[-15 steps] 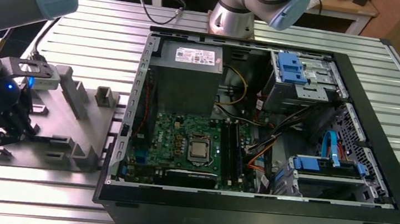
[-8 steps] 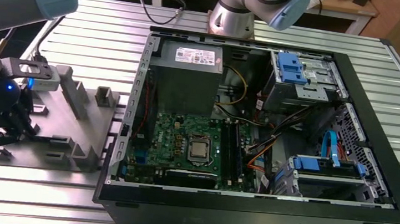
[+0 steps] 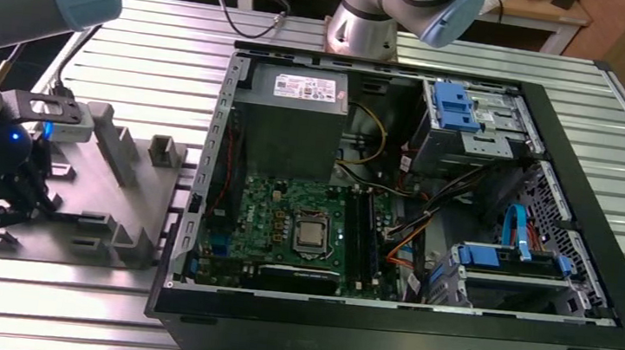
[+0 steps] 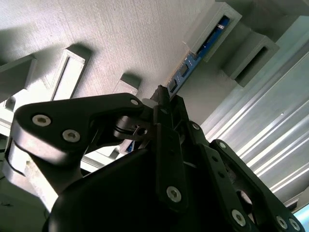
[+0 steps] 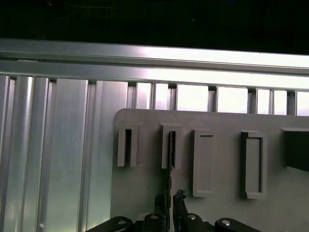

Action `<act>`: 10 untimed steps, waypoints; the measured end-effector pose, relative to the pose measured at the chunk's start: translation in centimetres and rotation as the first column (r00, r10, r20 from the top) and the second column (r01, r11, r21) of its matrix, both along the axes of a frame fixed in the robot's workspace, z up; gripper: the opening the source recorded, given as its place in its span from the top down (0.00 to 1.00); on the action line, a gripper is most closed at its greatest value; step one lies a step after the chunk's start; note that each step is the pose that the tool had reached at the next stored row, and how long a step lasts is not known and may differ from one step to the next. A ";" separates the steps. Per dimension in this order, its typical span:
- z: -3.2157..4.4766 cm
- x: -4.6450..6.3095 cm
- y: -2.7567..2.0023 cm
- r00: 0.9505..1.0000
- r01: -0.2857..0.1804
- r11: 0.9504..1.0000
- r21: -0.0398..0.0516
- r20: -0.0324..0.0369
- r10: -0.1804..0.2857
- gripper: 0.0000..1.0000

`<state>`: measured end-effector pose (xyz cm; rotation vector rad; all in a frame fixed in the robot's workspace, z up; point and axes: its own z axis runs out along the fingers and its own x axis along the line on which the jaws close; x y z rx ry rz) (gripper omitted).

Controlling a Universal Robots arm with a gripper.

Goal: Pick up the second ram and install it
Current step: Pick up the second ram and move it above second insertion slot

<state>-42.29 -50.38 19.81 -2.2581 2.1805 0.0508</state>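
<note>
The gripper [image 5: 170, 202] is closed to a narrow gap around the second ram [image 4: 195, 53]; its two fingertips stand on either side of the thin board. The ram stands on its edge on the grey holder plate [image 3: 72, 246]. Its far end sits inside a slot block [image 4: 215, 24], on the exterior view's left, well apart from the computer case [image 3: 587, 213].

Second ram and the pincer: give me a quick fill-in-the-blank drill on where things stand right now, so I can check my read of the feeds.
1. The second ram stands on edge in a slot of the ___ fixture plate.
2. The pincer is down at that ram, ___ the open computer case.
3. The fixture plate lies on the exterior view's ___ of the case.
4. The motherboard inside the case is ___ in colour.

Missing words: grey; outside; left; green.
</note>
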 end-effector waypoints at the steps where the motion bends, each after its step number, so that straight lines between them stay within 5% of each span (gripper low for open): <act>1: 0.00 0.0 0.00 1.000 0.000 1.000 0.000 0.000 0.000 0.84; 3: 0.00 0.0 0.00 1.000 0.000 1.000 0.000 0.000 0.000 0.90; 10: 0.00 0.0 0.00 1.000 0.010 1.000 0.000 0.000 -0.010 0.90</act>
